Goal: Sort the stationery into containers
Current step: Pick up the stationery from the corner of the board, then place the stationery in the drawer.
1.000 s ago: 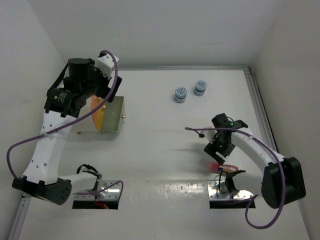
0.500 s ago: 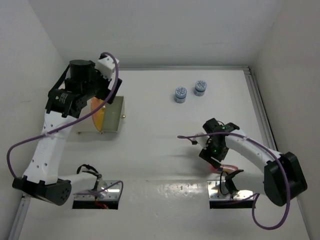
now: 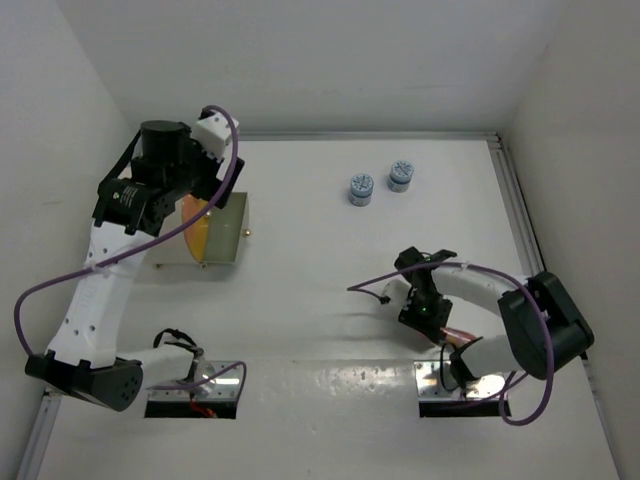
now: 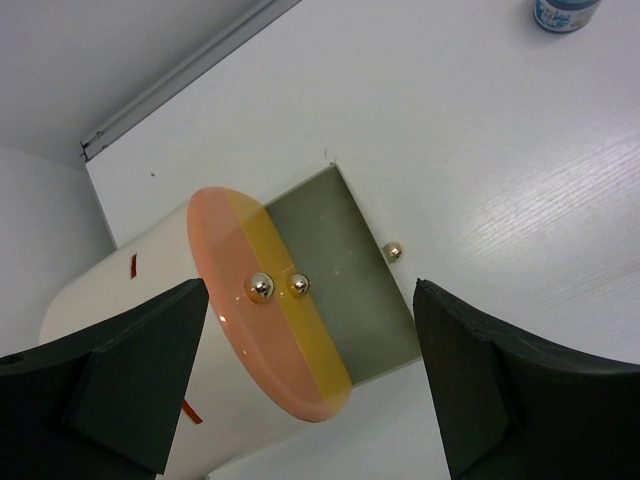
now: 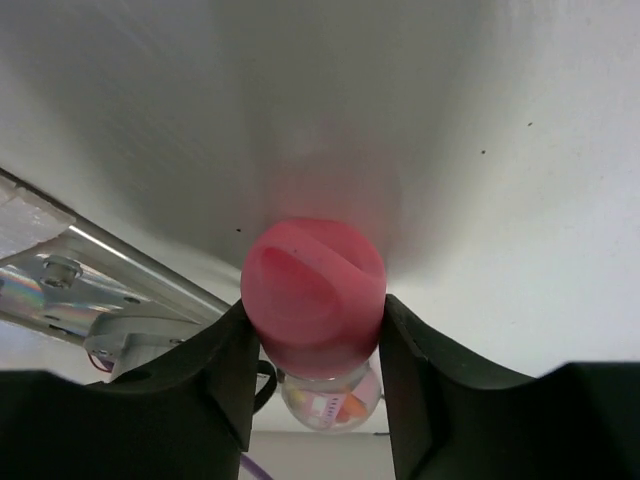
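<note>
This is a robotics lab test cell. A bare white worktop [image 3: 320,240] is boxed in by plain white walls [image 3: 300,60]. A left arm [image 3: 90,300] and a right arm [image 3: 480,288] are bolted to metal base plates [image 3: 222,380] at its near edge, with purple cables [image 3: 237,140] looping off them.

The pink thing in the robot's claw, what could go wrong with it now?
The right claw pinches the pink cylinder by its smooth round cap, so it might slip out or twist. The cream drum lies far off on the other side, below the open left claw, so a long carry could end with the two arms bumping. The purple cable loops close to the right claw and might snag.
</note>
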Robot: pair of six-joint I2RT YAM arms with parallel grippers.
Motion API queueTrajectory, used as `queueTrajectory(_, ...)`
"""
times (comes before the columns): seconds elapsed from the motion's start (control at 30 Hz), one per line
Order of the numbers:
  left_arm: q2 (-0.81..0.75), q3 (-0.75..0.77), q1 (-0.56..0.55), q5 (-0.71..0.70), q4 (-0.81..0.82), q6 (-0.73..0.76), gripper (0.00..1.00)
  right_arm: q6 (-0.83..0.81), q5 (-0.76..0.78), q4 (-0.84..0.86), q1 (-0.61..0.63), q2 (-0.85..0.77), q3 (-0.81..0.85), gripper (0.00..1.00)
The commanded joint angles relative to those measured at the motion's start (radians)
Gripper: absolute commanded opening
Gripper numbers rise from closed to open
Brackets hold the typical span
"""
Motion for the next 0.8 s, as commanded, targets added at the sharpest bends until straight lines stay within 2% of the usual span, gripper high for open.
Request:
queueTrajectory(0.0, -0.008, -0.004, -0.005, -0.010, 0.040, -0.002, 0.90, -0.019, 0.010, 0.143, 0.010, 0.044, 0.028, 0.19)
queueTrajectory(0.07, -0.008, -0.009, -0.006, -0.013, 0.044, -0.002, 0.90, 0.001, -0.016, 0.129, 0.012, 0.067, 0.135, 0.02)
queueTrajectory(0.1, -0.010, -0.013, -0.006, -0.015, 0.048, -0.002, 0.90, 0.040, -0.060, 0.102, 0.012, 0.094, 0.186, 0.00)
queueTrajectory(0.13, -0.008, -0.018, -0.006, -0.012, 0.053, -0.003, 0.90, 0.063, -0.089, 0.085, 0.012, 0.113, 0.300, 0.00)
queueTrajectory(0.2, -0.008, -0.024, -0.006, -0.010, 0.060, -0.009, 0.90, 0.137, -0.155, 0.037, 0.010, 0.169, 0.425, 0.00)
queueTrajectory(0.23, -0.007, -0.027, -0.006, -0.008, 0.063, -0.013, 0.90, 0.169, -0.230, 0.029, 0.010, 0.190, 0.542, 0.00)
queueTrajectory(0.37, -0.005, -0.039, 0.003, -0.008, 0.073, -0.022, 0.90, 0.377, -0.411, 0.032, 0.030, 0.277, 0.779, 0.00)
queueTrajectory(0.53, 0.026, -0.021, 0.087, 0.045, 0.061, -0.086, 0.91, 0.690, -0.612, 0.242, 0.058, 0.364, 0.956, 0.00)
queueTrajectory(0.57, 0.039, -0.018, 0.105, 0.073, 0.059, -0.109, 0.91, 0.818, -0.628, 0.376, 0.064, 0.369, 0.962, 0.00)
queueTrajectory(0.63, 0.049, -0.012, 0.156, 0.103, 0.063, -0.128, 0.91, 0.984, -0.649, 0.539, 0.084, 0.383, 0.955, 0.00)
queueTrajectory(0.67, 0.053, -0.012, 0.171, 0.129, 0.067, -0.149, 0.91, 1.031, -0.648, 0.675, 0.093, 0.394, 0.973, 0.00)
queueTrajectory(0.73, 0.070, -0.007, 0.222, 0.151, 0.068, -0.166, 0.91, 1.153, -0.640, 0.803, 0.127, 0.468, 1.025, 0.00)
queueTrajectory(0.77, 0.078, -0.003, 0.236, 0.154, 0.065, -0.181, 0.91, 1.188, -0.631, 0.815, 0.138, 0.504, 1.115, 0.00)
